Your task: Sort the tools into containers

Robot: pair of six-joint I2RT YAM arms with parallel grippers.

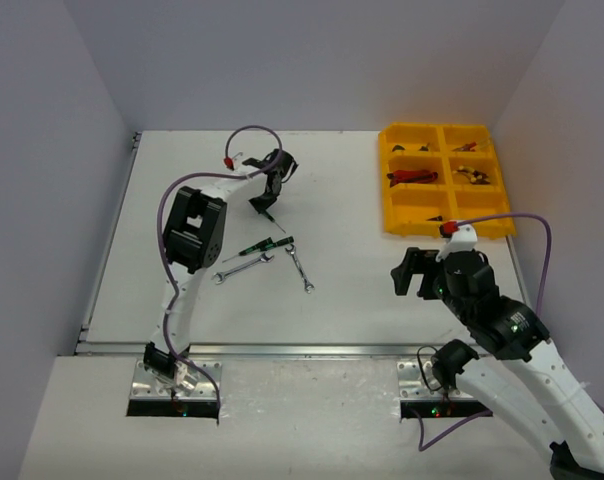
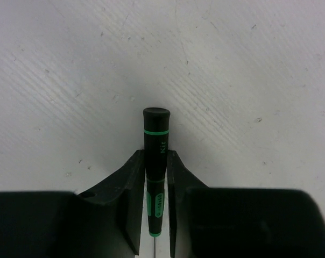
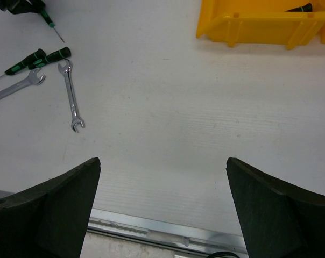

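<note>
My left gripper (image 1: 263,203) (image 2: 156,180) is shut on a black, green-banded screwdriver (image 2: 156,141) (image 1: 269,214), just above the white table left of centre. The right wrist view shows that screwdriver (image 3: 53,27) at its top left. Two more green-handled screwdrivers (image 1: 267,245) (image 3: 39,58) and two silver wrenches (image 1: 244,268) (image 1: 300,268) (image 3: 72,98) lie mid-table. The yellow tray (image 1: 386,200) (image 3: 248,27) stands at the far right; a red-and-black cutter (image 1: 414,177) and other small tools lie in its compartments. My right gripper (image 1: 412,272) (image 3: 162,177) hangs open over bare table near the front edge, with nothing between its fingers.
A metal rail (image 3: 168,234) runs along the table's near edge, just below the right gripper. Grey walls close the table in on the left, back and right.
</note>
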